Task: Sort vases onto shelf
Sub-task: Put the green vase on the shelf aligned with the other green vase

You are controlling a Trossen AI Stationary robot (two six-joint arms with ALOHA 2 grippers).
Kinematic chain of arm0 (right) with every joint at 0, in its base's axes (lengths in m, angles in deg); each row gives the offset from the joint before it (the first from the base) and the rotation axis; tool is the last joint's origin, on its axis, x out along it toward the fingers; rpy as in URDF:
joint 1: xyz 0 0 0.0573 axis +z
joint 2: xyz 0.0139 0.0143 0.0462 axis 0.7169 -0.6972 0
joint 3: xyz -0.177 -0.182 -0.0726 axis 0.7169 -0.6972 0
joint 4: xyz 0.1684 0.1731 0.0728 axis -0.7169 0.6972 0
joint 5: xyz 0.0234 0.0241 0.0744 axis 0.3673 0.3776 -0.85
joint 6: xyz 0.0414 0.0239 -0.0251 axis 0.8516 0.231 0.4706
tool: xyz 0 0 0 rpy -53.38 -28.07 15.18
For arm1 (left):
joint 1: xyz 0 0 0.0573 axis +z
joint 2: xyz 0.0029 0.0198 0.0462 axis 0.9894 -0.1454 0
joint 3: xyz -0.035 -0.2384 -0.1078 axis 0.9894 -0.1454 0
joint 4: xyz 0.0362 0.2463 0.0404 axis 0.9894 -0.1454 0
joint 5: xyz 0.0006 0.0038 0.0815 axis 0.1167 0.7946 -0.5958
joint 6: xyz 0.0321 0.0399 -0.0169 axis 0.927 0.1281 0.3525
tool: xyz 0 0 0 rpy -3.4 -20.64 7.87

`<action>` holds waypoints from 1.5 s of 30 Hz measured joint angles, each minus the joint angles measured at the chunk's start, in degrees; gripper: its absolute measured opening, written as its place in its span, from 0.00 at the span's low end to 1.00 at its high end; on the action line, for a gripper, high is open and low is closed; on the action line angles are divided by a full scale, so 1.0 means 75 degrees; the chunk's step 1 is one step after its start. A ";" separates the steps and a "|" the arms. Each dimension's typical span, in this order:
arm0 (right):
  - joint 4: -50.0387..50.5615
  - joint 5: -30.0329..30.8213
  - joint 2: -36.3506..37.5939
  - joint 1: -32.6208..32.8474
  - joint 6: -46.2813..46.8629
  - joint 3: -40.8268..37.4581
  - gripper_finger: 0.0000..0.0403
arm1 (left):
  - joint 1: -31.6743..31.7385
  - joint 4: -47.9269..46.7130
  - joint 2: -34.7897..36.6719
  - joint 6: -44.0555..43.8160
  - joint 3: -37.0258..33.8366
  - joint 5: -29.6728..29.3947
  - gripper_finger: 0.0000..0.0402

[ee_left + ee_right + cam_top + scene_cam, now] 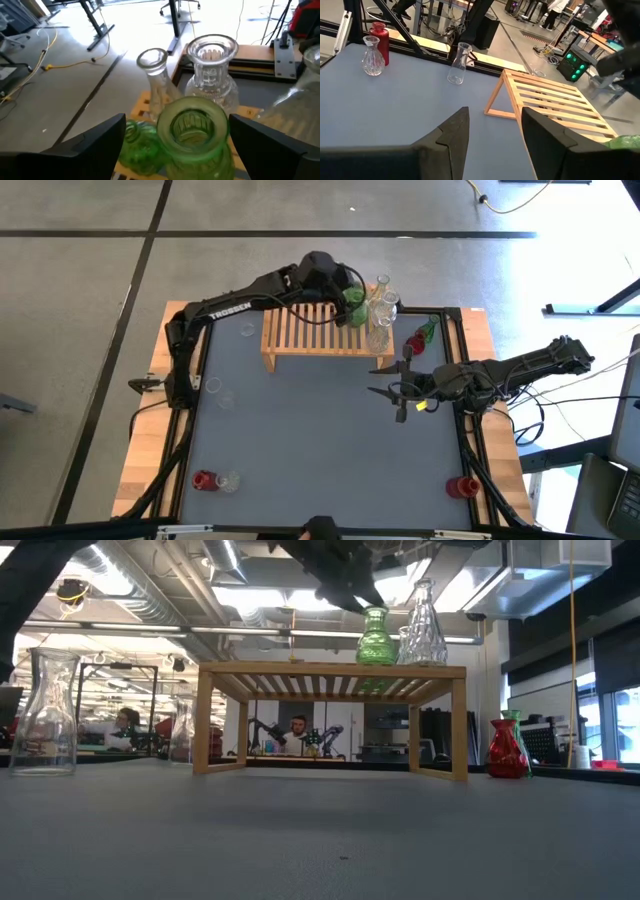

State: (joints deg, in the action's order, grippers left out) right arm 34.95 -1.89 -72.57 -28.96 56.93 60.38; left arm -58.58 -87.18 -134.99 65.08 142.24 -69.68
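Jaws of left gripper [172, 142] stand wide around green vase [194, 131] on shelf [300, 330].

Green vase [355, 307] and clear vases [380, 315] upright on slatted wooden shelf [300, 330], right end.

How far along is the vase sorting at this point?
Done: a green vase and clear vases stand on the shelf. In hand: nothing; the left gripper is open around the green vase, the right gripper empty. Left: red vases and clear ones on the table.
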 joint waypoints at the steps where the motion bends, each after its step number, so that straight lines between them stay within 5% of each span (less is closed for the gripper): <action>1: -0.0003 -0.0003 0.0000 0.0003 -0.0001 0.0000 0.42 | 0.0001 -0.0083 0.0072 0.0003 0.0000 -0.0018 0.86; 16: -0.0021 0.0020 0.0000 0.0002 -0.0090 0.0000 0.42 | -0.0209 -0.1626 0.1740 -0.0063 -0.0431 0.0463 0.86; 21: -0.0019 -0.0022 0.0000 0.0003 -0.0004 0.0000 0.42 | -0.0486 -0.0399 0.3119 -0.0312 -0.2628 0.0662 0.86; 29: 0.0012 -0.1212 0.0000 0.0005 0.0372 0.0000 0.42 | -0.1294 0.2472 0.5734 -0.0618 -0.6720 0.0678 0.86; 37: 0.1977 0.1181 0.0047 0.0000 0.2197 0.0902 0.42 | -0.2090 0.3948 0.7173 -0.0248 -0.8919 0.0731 0.86; 45: 0.5335 0.2094 0.0041 0.0000 0.4868 0.2485 0.42 | -0.2389 0.4553 0.7793 0.0573 -0.9125 0.0725 0.86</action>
State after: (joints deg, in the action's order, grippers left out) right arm 74.96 13.82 -72.26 -28.96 93.44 79.01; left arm -76.50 -53.03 -76.54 69.37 73.80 -64.24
